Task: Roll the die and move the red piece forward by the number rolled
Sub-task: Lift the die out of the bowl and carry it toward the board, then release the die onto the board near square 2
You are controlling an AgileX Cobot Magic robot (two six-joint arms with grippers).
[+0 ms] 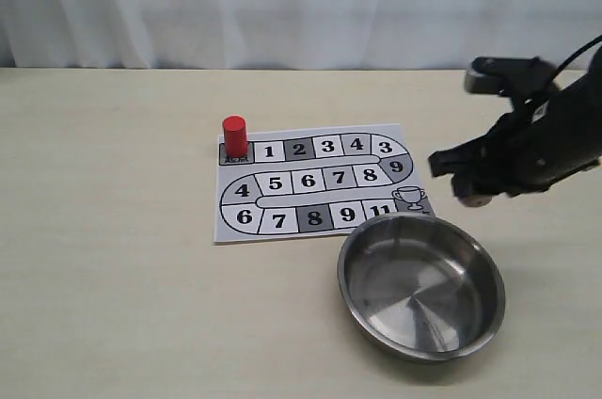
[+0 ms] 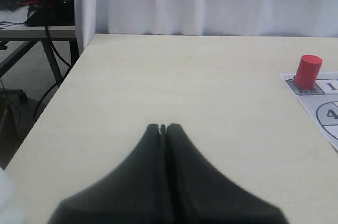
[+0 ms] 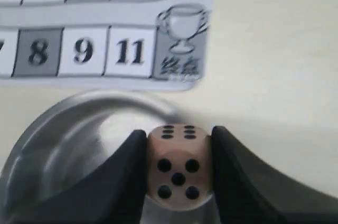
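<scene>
The tan die (image 3: 178, 167) is pinched between the black fingers of my right gripper (image 3: 178, 152), its five-pip face toward the camera. In the exterior view that gripper (image 1: 470, 194) hovers just above the far right rim of the steel bowl (image 1: 420, 286). The red piece (image 1: 234, 135) stands upright on the start square at the far left corner of the numbered board (image 1: 315, 183); it also shows as the red piece (image 2: 308, 71) in the left wrist view. My left gripper (image 2: 163, 127) is shut and empty over bare table, left of the board.
The bowl's rim (image 3: 63, 109) lies just in front of the board's trophy square (image 3: 179, 39). White curtain runs along the table's far edge. The table's left edge (image 2: 53, 102) drops to the floor beside a desk.
</scene>
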